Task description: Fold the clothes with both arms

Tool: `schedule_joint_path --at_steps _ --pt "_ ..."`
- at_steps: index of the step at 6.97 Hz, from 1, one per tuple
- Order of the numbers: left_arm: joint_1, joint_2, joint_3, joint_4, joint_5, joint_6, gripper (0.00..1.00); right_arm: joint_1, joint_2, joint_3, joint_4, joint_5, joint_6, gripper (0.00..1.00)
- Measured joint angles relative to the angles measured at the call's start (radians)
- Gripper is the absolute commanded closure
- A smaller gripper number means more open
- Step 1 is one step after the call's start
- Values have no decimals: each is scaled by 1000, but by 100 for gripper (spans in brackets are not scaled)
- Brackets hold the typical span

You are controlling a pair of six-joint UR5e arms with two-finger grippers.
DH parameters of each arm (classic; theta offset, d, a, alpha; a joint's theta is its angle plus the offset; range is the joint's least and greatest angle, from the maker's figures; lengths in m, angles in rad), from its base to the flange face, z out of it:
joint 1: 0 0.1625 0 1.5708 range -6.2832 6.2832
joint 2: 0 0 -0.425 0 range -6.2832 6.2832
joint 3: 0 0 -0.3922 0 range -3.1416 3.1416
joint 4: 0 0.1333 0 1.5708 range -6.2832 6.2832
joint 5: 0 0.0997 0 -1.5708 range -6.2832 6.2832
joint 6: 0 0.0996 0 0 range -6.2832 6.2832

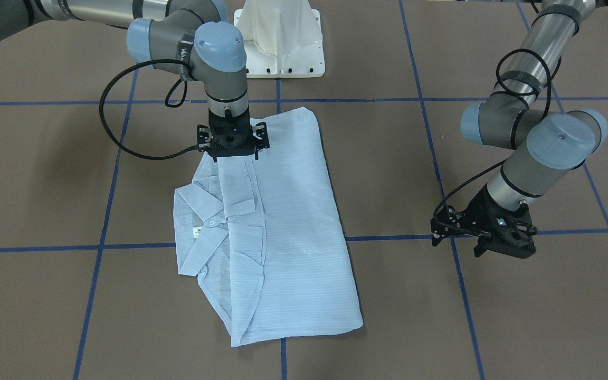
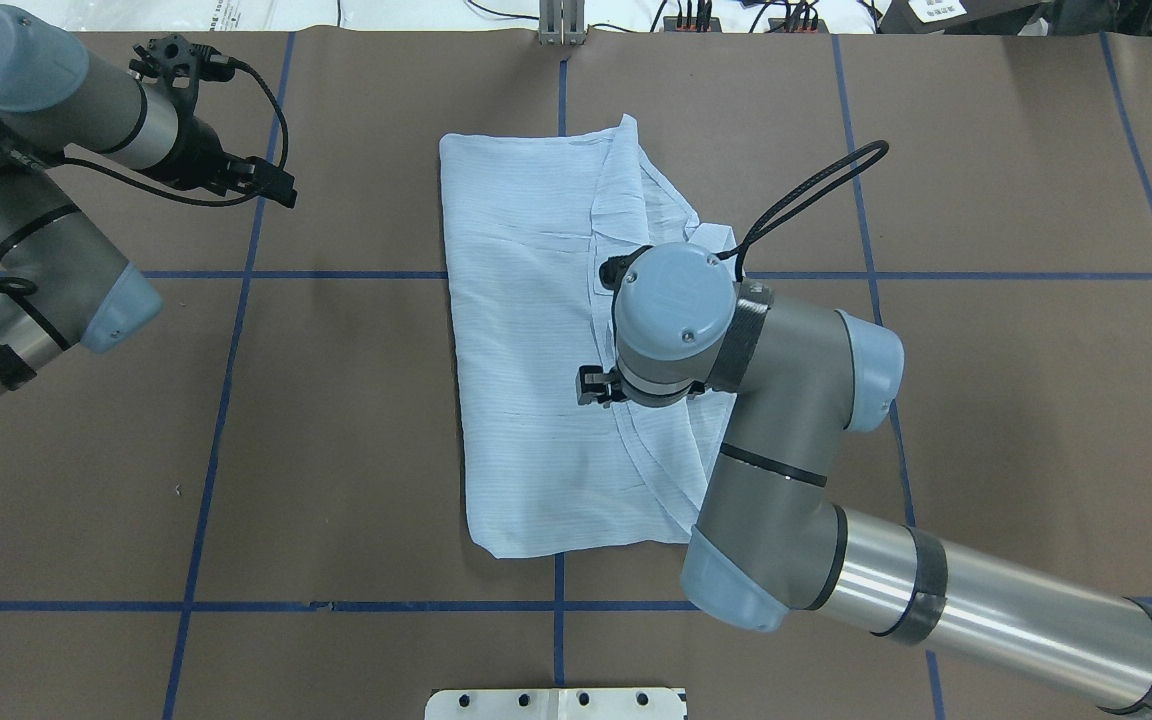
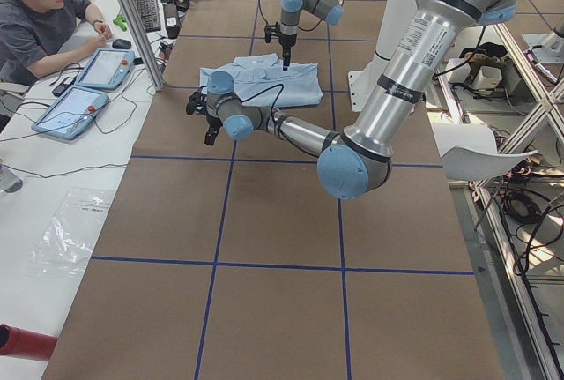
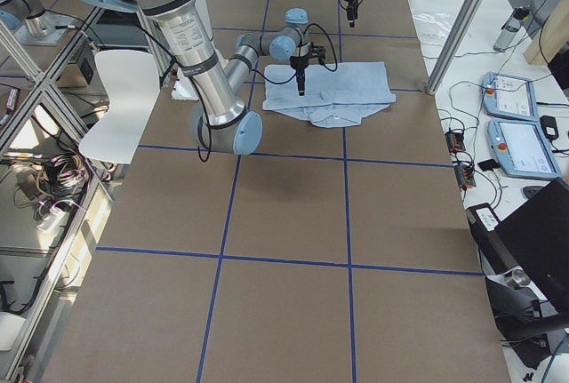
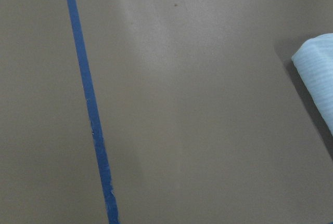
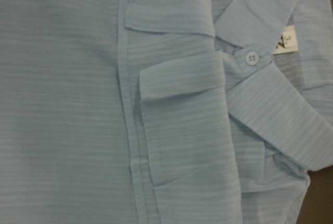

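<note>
The light blue striped shirt (image 1: 293, 221) lies folded into a long rectangle on the brown table, also seen in the overhead view (image 2: 526, 350). Its collar (image 1: 203, 221) sticks out on one long side. My right gripper (image 1: 234, 150) points straight down over the shirt's button placket near one end; its fingers are open. The right wrist view shows the placket, the collar button (image 6: 252, 57) and a label. My left gripper (image 2: 281, 192) hovers over bare table away from the shirt, empty; it is open. The left wrist view shows only a shirt corner (image 5: 317, 73).
The white pedestal base (image 1: 283, 42) stands at the robot's side of the table. Blue tape lines (image 1: 98, 248) cross the brown table cover. An operator (image 3: 44, 18) sits at a side desk with pendants (image 3: 79, 98) beyond the table's far edge.
</note>
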Motion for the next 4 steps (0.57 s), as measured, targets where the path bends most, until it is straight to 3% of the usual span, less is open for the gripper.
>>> schedule_joint_path --at_steps 4 --pt "1 13 -14 0 -1 -1 0 -90 44 -49 -141 -138 -238 0"
